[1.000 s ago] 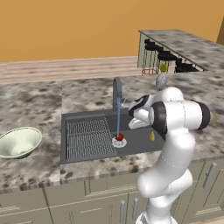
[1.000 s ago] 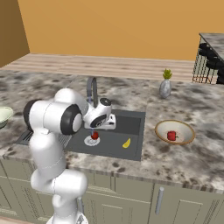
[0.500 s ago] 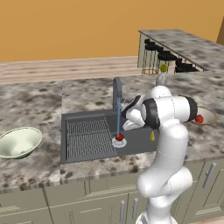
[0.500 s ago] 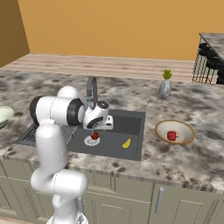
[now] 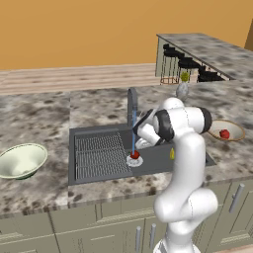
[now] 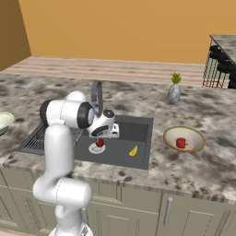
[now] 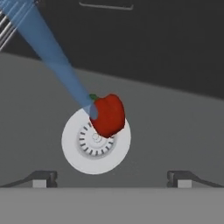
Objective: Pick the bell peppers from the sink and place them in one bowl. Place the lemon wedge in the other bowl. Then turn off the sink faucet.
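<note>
Gripper: the white arm's two-finger gripper [image 7: 112, 179] hangs inside the dark grey rectangular sink [image 5: 99, 168], jaws spread wide with nothing between them; in the hand view its two dark finger tips [image 7: 41, 178] stand far apart, above the round pale drain [image 7: 96, 141].
Change in arm: against the picture a second ago, the forearm has swung down and toward the basin; the hand now sits lower, just beside the tall grey metal arched faucet [image 5: 132, 105].
Pepper in sink: one glossy red bell pepper [image 7: 107, 115] with a green stem lies on the drain's edge, partly overlapping it; same spot as a second ago.
Water: a blue stream [image 7: 52, 52] falls from the faucet onto the pepper's stem side; running then and now.
Pepper in bowl: the second red bell pepper [image 6: 181, 143] rests inside the shallow tan bowl [image 6: 196, 138] on the speckled stone counter [image 6: 193, 170] right of the sink; unmoved.
Lemon wedge: the small yellow lemon wedge [image 6: 133, 150] lies on the sink floor, apart from the drain, toward the tan bowl; unmoved.
Green bowl: the deeper pale green bowl [image 5: 12, 168] stands on the counter left of the sink, well apart from the hand.
Rack: a ridged wire rack [image 5: 96, 155] covers the sink's left part.
</note>
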